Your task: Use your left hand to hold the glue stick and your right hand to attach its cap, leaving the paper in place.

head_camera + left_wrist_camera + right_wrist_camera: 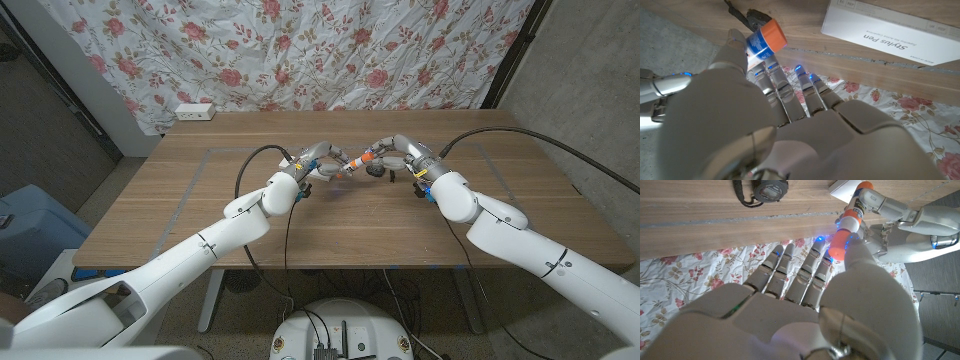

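Note:
Both hands meet above the middle of the table. My left hand [314, 161] [790, 125] [900, 212] grips the glue stick [352, 165] [760, 44] [858, 206], a white and blue tube with an orange base. My right hand [398, 153] [805, 305] pinches the orange cap [368, 159] [840, 242] between thumb and a finger. The cap sits at the stick's free end, in line with it. Whether it is fully seated I cannot tell. A white sheet or box printed "Stylus Pen" [890, 35] [840, 186] lies on the table under the hands.
A black stopwatch with a cord [769, 187] [756, 19] lies on the wood beside the white box. A white power strip [195, 111] sits at the table's far left edge. A floral curtain hangs behind the table [200, 210].

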Controlling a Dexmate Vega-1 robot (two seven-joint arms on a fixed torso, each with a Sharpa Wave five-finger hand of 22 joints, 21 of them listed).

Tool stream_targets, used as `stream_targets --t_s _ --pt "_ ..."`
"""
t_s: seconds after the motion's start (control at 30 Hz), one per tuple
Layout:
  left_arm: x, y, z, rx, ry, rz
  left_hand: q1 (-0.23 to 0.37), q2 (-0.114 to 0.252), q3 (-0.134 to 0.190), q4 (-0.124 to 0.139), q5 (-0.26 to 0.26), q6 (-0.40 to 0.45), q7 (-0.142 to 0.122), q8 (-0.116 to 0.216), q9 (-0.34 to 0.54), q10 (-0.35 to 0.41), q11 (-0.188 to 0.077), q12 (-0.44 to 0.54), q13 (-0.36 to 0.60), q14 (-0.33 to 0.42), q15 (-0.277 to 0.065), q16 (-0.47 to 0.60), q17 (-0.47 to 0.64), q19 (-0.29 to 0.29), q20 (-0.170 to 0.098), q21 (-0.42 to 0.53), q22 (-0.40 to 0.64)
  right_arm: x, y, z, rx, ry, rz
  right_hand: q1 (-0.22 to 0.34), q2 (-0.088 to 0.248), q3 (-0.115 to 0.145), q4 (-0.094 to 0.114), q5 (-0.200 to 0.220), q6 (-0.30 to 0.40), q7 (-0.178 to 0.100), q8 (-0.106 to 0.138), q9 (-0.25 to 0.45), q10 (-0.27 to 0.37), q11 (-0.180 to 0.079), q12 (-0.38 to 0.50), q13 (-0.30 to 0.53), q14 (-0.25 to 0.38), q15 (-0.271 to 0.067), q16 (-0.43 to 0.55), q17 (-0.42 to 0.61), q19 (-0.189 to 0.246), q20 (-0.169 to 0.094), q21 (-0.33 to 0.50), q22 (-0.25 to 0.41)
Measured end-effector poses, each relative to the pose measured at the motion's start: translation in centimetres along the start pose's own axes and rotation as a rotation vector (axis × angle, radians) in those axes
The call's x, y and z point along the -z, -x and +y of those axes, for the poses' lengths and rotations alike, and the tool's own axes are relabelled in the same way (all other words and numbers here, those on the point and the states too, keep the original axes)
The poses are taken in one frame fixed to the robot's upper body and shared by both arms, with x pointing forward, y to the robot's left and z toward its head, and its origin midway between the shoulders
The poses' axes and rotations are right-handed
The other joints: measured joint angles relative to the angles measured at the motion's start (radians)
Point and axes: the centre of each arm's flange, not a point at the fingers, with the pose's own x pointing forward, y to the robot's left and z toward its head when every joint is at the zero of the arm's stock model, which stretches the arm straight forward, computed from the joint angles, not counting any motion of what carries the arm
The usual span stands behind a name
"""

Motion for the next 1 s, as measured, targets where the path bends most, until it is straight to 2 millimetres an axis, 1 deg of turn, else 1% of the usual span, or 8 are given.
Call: stream_targets --t_s 0.17,0.6,0.67,0.8,1.0 --pt "0.08 0.08 0.0 0.0 0.0 0.001 0.0 0.0 0.0 0.0 -0.001 0.0 0.0 0.0 0.0 0.0 0.0 0.0 0.0 0.0 0.0 0.0 0.0 0.0 0.0 0.0 0.0 -0.07 -0.01 0.09 -0.002 -0.001 -0.002 0.0 0.0 -0.004 -0.004 0.0 0.0 0.0 0.0 0.0 0.0 0.0 0.0 0.0 0.0 0.0 0.0 0.0 0.0 0.0 0.0 0.0" --pt "0.13 0.14 -0.02 -0.002 0.002 0.003 0.0 0.0 0.004 -0.004 -0.003 0.0 0.0 0.0 0.0 0.0 0.0 0.0 0.0 0.0 0.0 0.0 0.0 0.0 0.0 0.0 0.0 -0.26 -0.02 0.23 -0.002 0.007 -0.003 0.0 0.0 -0.004 -0.004 0.0 0.0 0.0 0.0 0.0 0.0 0.0 0.0 0.0 0.0 0.0 0.0 0.0 0.0 0.0 0.0 0.0" --pt "0.13 0.15 -0.03 -0.003 0.002 0.003 0.0 0.0 0.004 -0.004 -0.003 0.0 0.0 -0.002 0.0 0.0 0.0 0.0 0.0 0.0 0.0 0.0 0.0 0.0 0.0 0.0 0.0 -0.28 -0.03 0.24 -0.002 0.007 -0.003 0.0 0.0 -0.004 -0.004 0.0 0.0 0.0 -0.006 0.0 0.0 0.0 0.0 0.0 0.0 0.0 0.0 0.0 0.0 0.0 0.0 0.0" --pt "0.11 0.19 -0.06 -0.003 0.003 0.003 0.0 0.0 0.004 -0.004 -0.002 0.0 0.0 -0.004 0.0 0.0 0.0 -0.001 0.0 0.0 0.0 0.0 0.0 0.0 0.0 0.0 0.0 -0.36 -0.09 0.23 -0.003 0.007 -0.004 0.0 0.0 -0.008 0.0 0.0 0.0 0.0 -0.006 0.0 -0.004 0.004 0.0 0.0 0.0 0.0 0.0 0.0 0.0 0.0 0.0 0.0" --pt "0.07 0.22 -0.07 -0.003 0.004 0.001 0.0 0.0 0.004 -0.004 -0.002 0.0 0.0 -0.004 0.0 0.0 0.0 -0.003 0.0 0.0 0.0 0.0 0.0 0.0 0.0 0.0 0.0 -0.34 -0.14 0.31 -0.006 0.008 -0.003 0.0 0.0 -0.008 0.0 0.0 0.0 0.0 -0.006 0.0 -0.004 0.004 0.0 0.0 0.0 0.0 0.0 0.0 0.0 0.0 0.0 0.0"
